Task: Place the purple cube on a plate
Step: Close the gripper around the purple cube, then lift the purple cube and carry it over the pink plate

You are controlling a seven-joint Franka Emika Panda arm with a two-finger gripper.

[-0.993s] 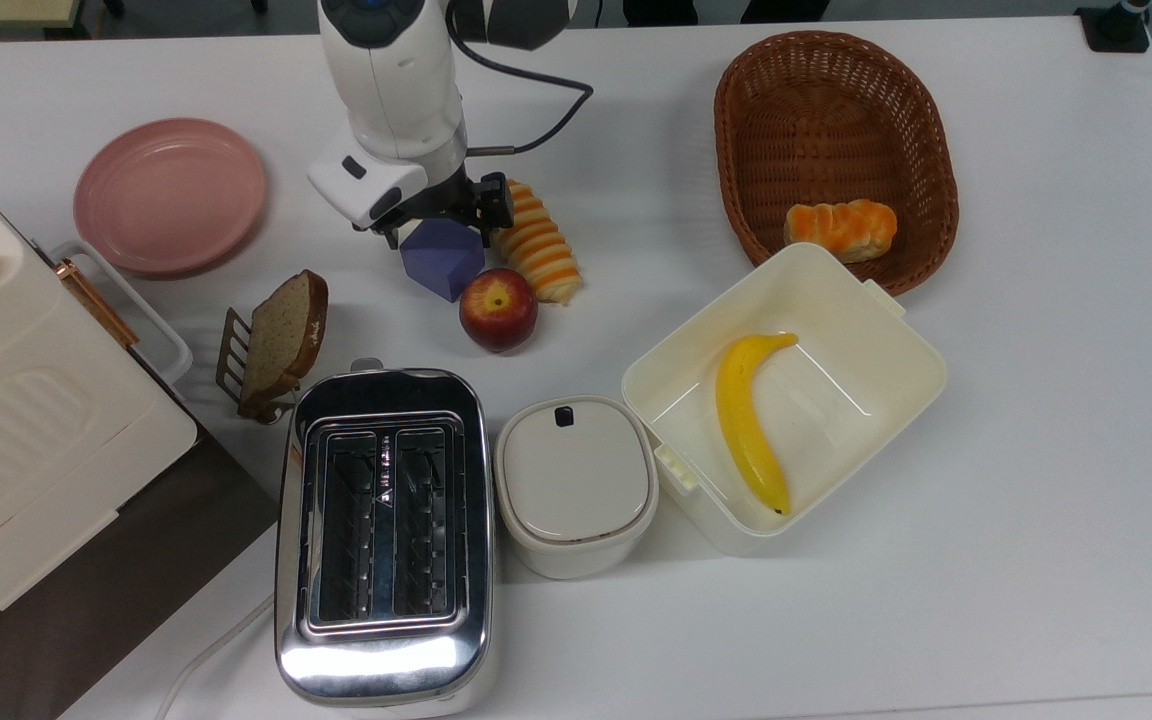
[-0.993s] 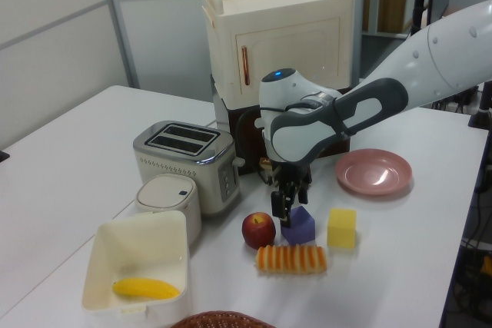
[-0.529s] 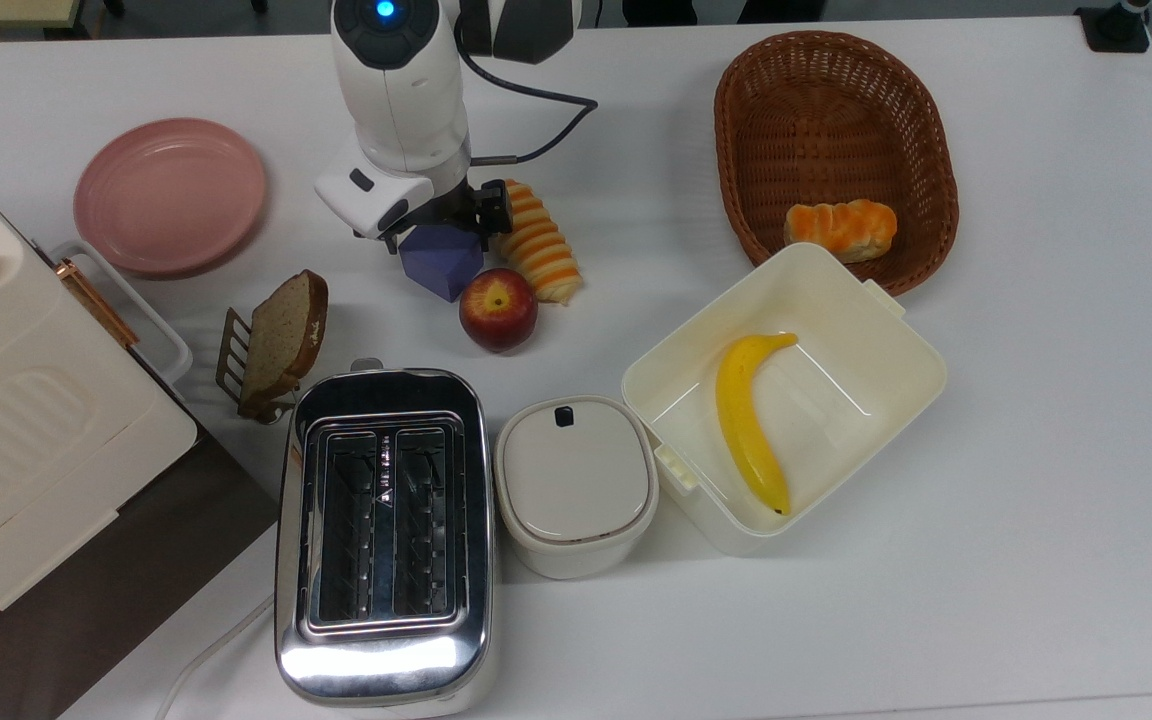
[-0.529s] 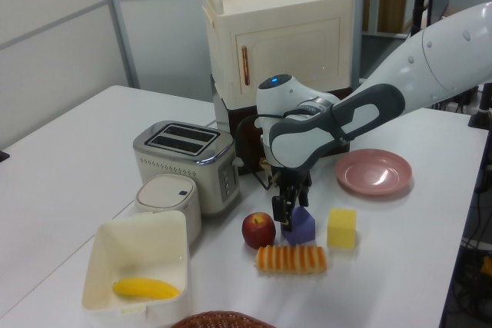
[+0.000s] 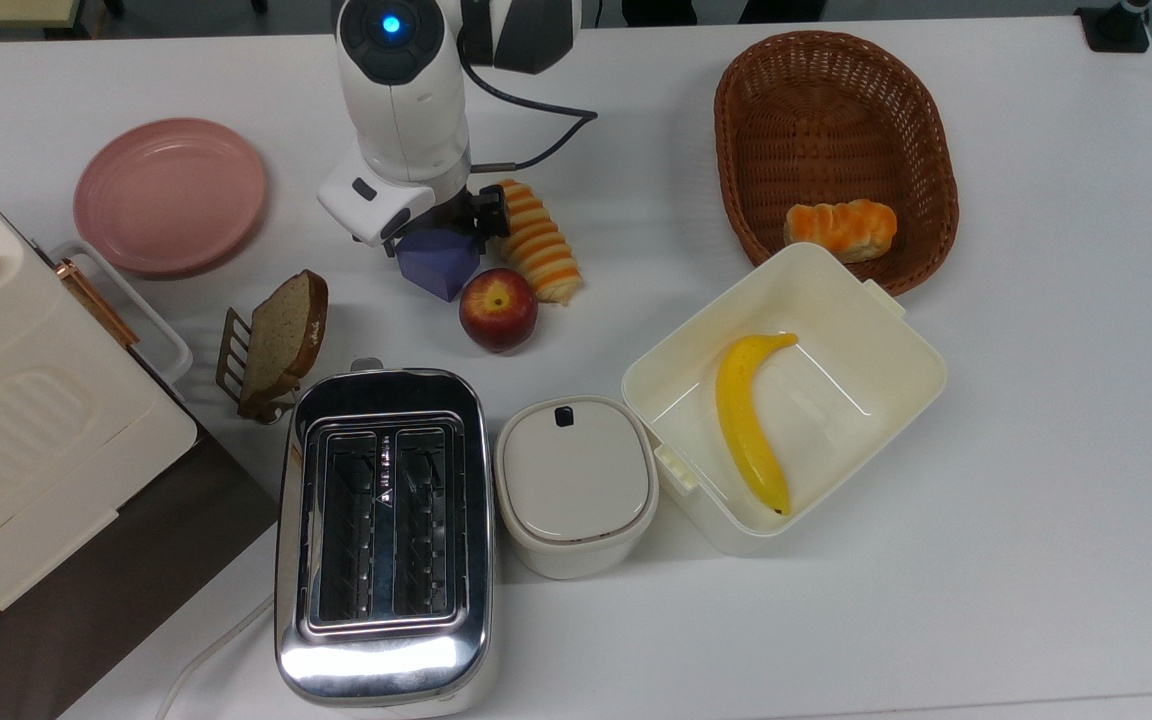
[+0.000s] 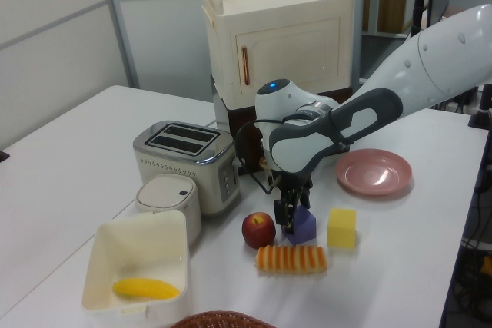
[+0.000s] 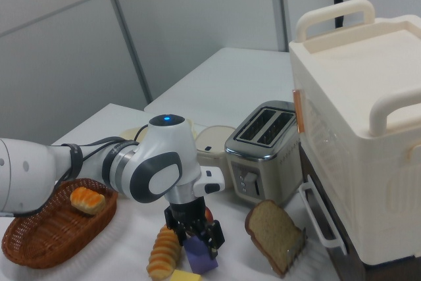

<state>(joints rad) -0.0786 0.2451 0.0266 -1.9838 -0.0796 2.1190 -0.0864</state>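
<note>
The end effector [image 6: 290, 219] points straight down at the purple cube [image 5: 439, 262], its dark fingers [image 7: 214, 238] low around the block's upper part, one on each side. Whether they press the faces or merely stand beside them cannot be told. The cube sits on the white counter [image 5: 1036, 480], directly beneath the end effector, so the coming move appears to turn on closing and lifting rather than on any sideways reach.

The cube is a matte lavender block with plain flat faces, turned corner-on in the top view. Just beside it lie a glossy red apple [image 5: 498, 308] and a ridged orange-and-cream pastry [image 5: 538, 243], both close enough to be nudged. In the left view a yellow cube [image 6: 342, 228] stands near its right.

The plate [image 5: 170, 194], round, pink and shallow-rimmed, lies well apart toward the top view's left, bare. Between them the counter is open; a slice of bread [image 5: 286, 335] in a rack stands nearer the chrome toaster [image 5: 383, 535].
</note>
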